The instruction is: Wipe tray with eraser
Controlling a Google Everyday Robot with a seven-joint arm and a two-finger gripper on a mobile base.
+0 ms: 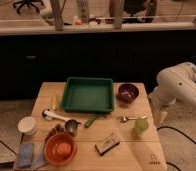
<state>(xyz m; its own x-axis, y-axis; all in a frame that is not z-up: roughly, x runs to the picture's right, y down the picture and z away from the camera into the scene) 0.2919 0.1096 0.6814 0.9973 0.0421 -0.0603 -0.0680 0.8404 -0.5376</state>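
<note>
Found gripper (162,116) just off worktop's (131,152) right edge, fingers (162,118) narrow, empty. Best opened wide, lowered squarely over eraser (107,144) near front edge, closed across its short width.

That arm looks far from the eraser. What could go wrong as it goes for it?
The hand hangs by the right edge of the table, with the green cup and fork between it and the eraser; reaching across might knock them. The dark bowl sits close beside the tray and might get bumped while wiping.
</note>
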